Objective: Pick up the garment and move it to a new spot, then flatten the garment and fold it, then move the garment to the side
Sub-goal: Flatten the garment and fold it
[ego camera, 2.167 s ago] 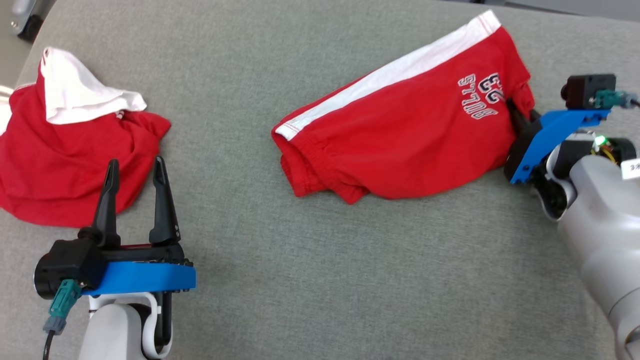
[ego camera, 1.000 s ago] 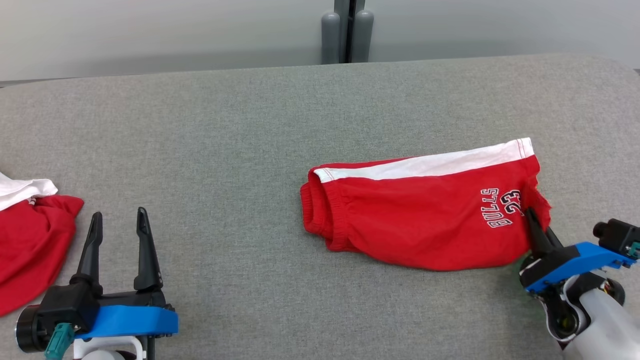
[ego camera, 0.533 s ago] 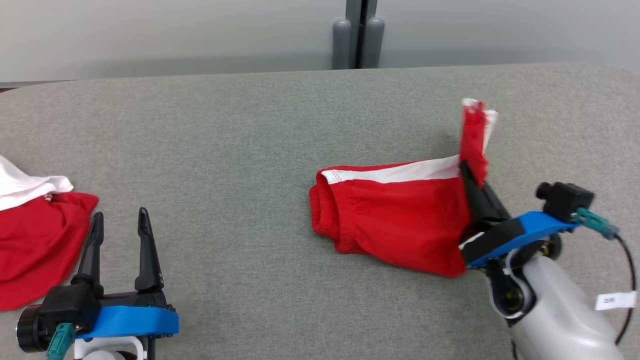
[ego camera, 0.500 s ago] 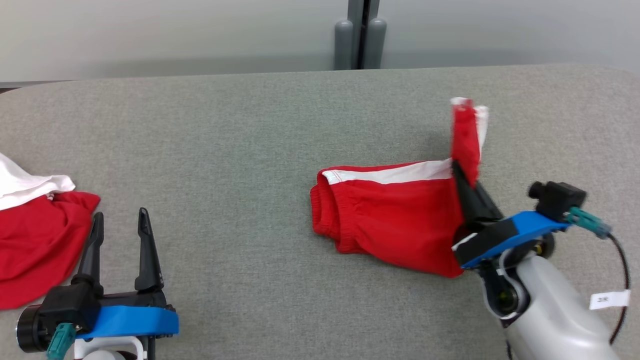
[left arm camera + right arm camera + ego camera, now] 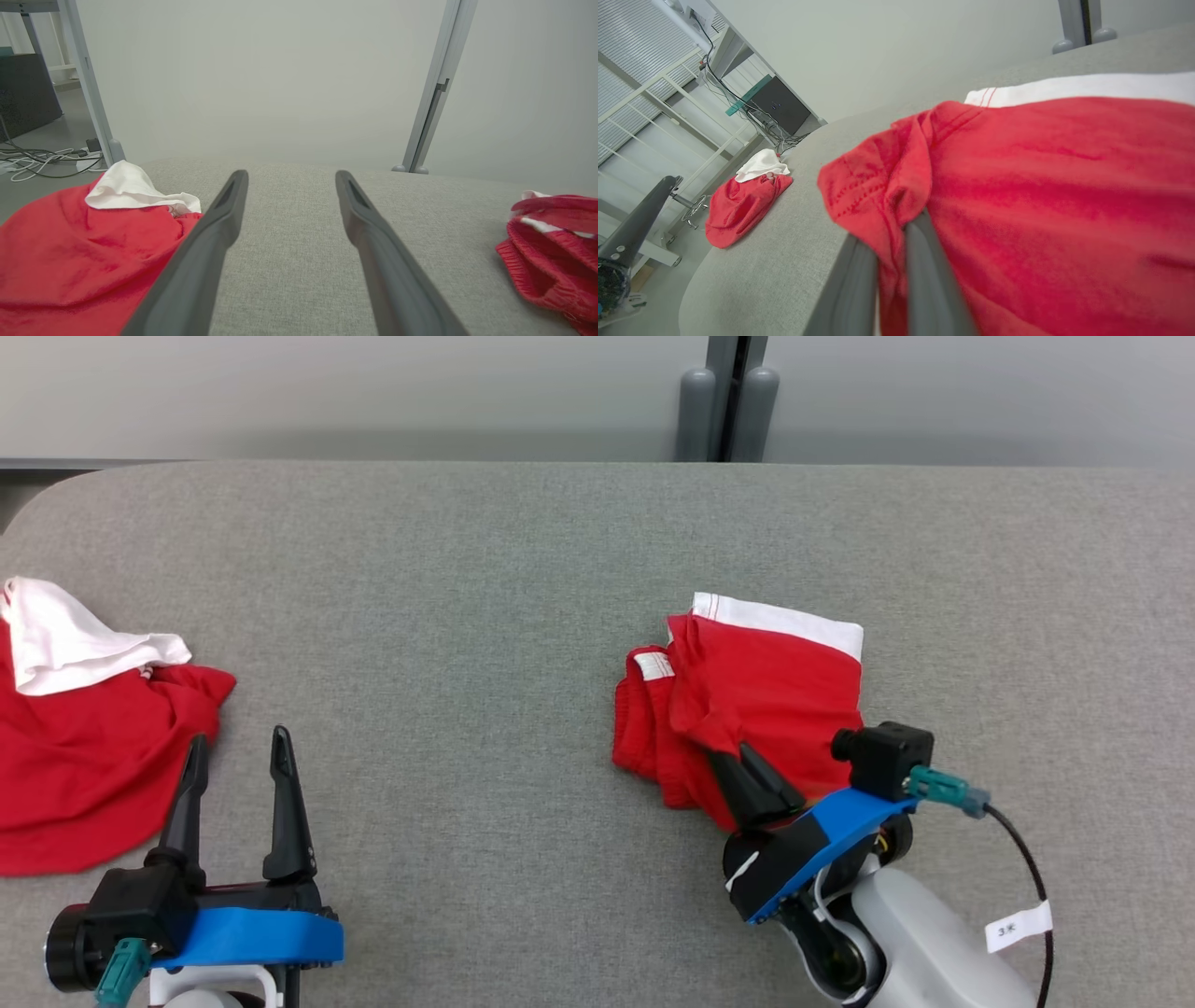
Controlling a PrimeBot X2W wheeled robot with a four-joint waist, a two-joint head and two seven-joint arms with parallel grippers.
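Fingers clamped on a hem, the right gripper [image 5: 730, 752] doubles the red, white-banded shorts [image 5: 775, 695] over on the grey table [image 5: 467, 616], apparently to fold them. The left gripper [image 5: 237, 739] idles, fingers apart.

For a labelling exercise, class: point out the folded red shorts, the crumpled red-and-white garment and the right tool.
folded red shorts [image 5: 784, 686]: head view, red top layer.
crumpled red-and-white garment [image 5: 89, 765]: head view, red part.
right tool [image 5: 731, 754]: head view, between its fingertips.
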